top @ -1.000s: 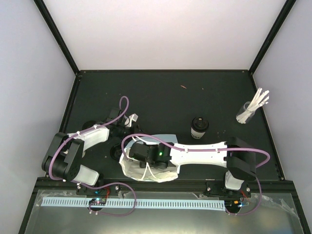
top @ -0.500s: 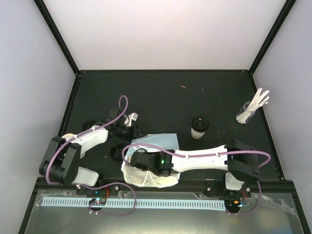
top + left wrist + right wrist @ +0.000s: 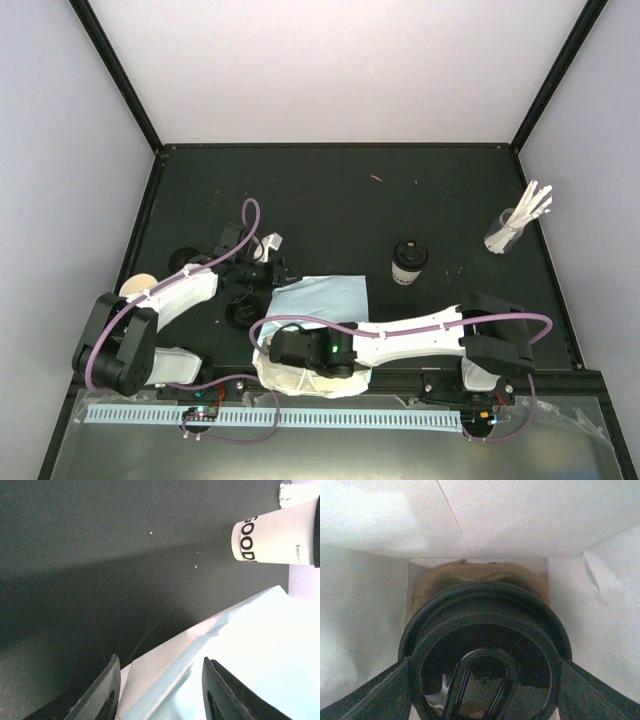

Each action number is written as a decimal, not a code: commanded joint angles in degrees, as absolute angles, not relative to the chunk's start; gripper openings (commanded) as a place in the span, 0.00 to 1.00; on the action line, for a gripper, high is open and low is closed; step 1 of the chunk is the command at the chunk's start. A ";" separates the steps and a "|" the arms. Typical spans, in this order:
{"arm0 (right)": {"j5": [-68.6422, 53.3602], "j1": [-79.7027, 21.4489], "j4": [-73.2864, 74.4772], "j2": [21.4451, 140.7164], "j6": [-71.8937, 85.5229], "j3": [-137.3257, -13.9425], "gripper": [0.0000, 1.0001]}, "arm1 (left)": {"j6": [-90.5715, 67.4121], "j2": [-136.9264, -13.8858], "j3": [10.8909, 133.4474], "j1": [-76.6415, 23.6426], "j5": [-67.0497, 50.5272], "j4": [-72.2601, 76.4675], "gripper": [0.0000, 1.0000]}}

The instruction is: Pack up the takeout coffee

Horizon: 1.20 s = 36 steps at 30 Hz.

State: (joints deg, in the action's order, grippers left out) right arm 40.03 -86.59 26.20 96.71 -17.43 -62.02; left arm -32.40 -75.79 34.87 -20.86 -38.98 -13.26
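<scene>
Right hand (image 3: 485,666): reached in from the right, deep inside the bag's mouth; its two fingers are clamped on either side of a black lid (image 3: 485,625).
Black lid: round, filling the gap between those fingers; the cup under it is hidden.
Carrier (image 3: 470,572): brown pulp, just beyond the lid at the bottom of the bag, white paper walls all round.
Bag (image 3: 325,298): light blue, lying on the counter (image 3: 350,200) near the front edge, left of centre, mouth toward the near side.
Left hand (image 3: 160,677): released, fingers spread at the bag's far-left edge, with a fold of the paper running between them; I cannot tell if they touch it.
Second cup (image 3: 409,262): cream with a black lid, standing upright on the counter, just right of the bag.
Glass of white sticks (image 3: 512,228): far right, well apart from everything else.
</scene>
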 commanded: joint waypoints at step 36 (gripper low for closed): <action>35.06 -84.26 28.72 94.63 -18.26 -56.93 0.48 | -26.32 -56.78 41.83 -20.57 -33.93 -34.00 0.67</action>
